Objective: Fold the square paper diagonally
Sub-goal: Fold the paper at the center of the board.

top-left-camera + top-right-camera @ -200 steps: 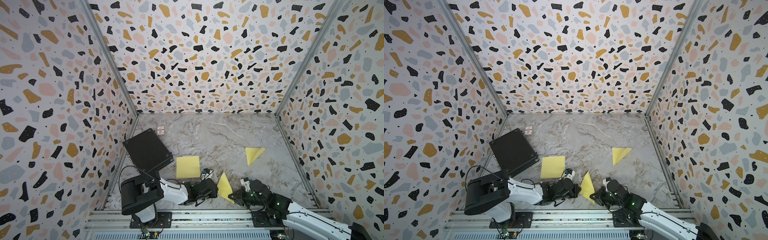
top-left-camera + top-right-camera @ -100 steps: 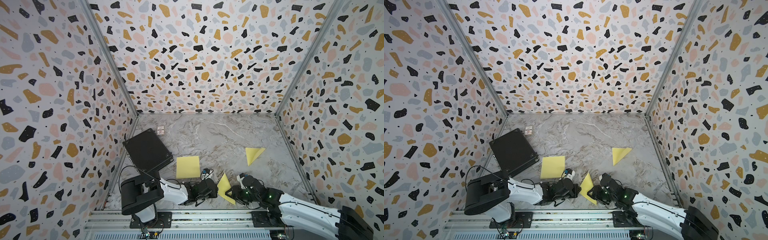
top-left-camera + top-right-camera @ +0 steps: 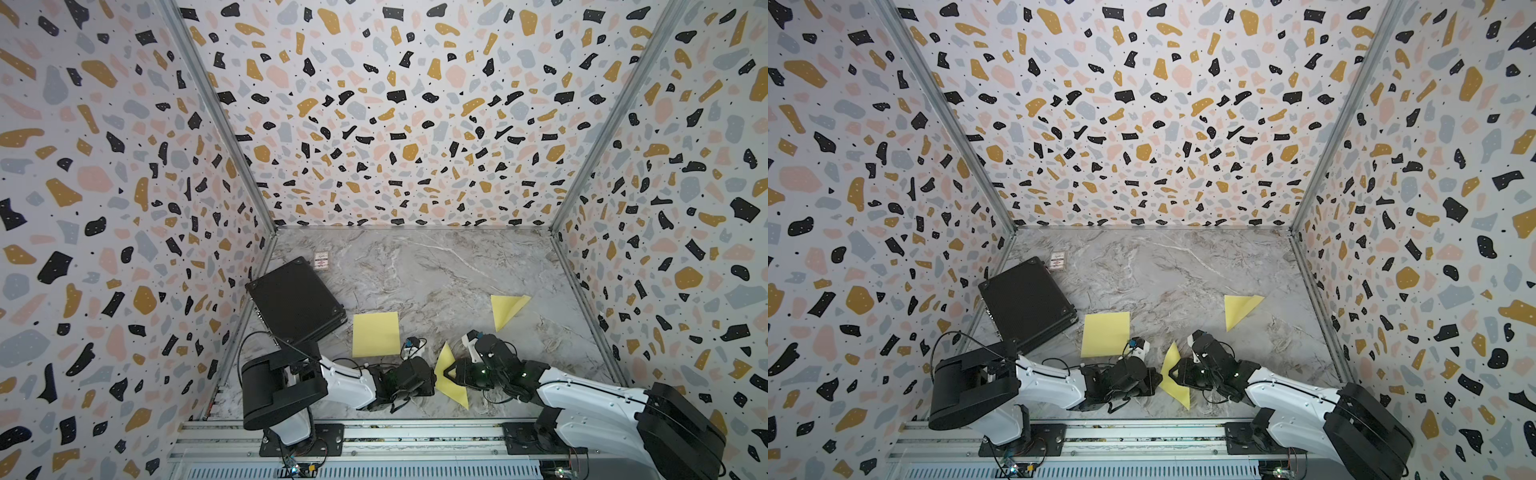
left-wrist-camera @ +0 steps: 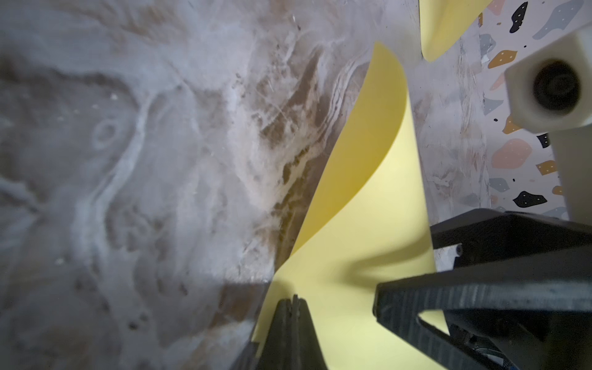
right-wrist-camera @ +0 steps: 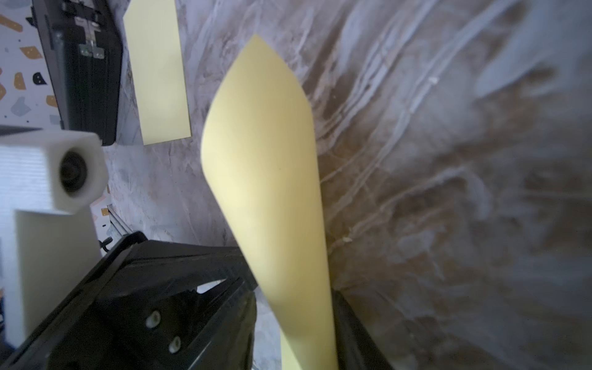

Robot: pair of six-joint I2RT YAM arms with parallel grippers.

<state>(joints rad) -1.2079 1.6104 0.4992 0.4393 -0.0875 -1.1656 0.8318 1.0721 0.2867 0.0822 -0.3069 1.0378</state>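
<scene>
Fold was mid-way, not finished. The working sheet (image 3: 450,376) sat between the two end effectors, in front of the flat sheet (image 3: 376,334) and off to that sheet's right side, close to the counter's (image 3: 436,270) front edge. It was bent up off the counter into a loose curl, one corner raised; in the left wrist view the same sheet (image 4: 362,198) rose in an S-curve with no sharp crease visible. Left end effector (image 4: 294,302) was clenched, its tips together on the sheet's edge, so I read it as pinning or pinching the paper. Right end effector (image 3: 451,371) was at the sheet's other side, part-spread; in the right wrist view the paper (image 5: 272,179) ran down between its black parts, but whether it gripped the paper or only straddled it I couldn't tell. Done so far, as I judged it: sheet picked up and one half brought over toward the other. Left: align the corners, lay it flat, press a crease along the diagonal, release. A triangle (image 3: 505,309) lay well to the right of the flat sheet and farther back, which looked like an already folded piece; the flat sheet itself looked unfolded. Black case (image 3: 295,305) sat just left of the flat sheet, clear of the work.
</scene>
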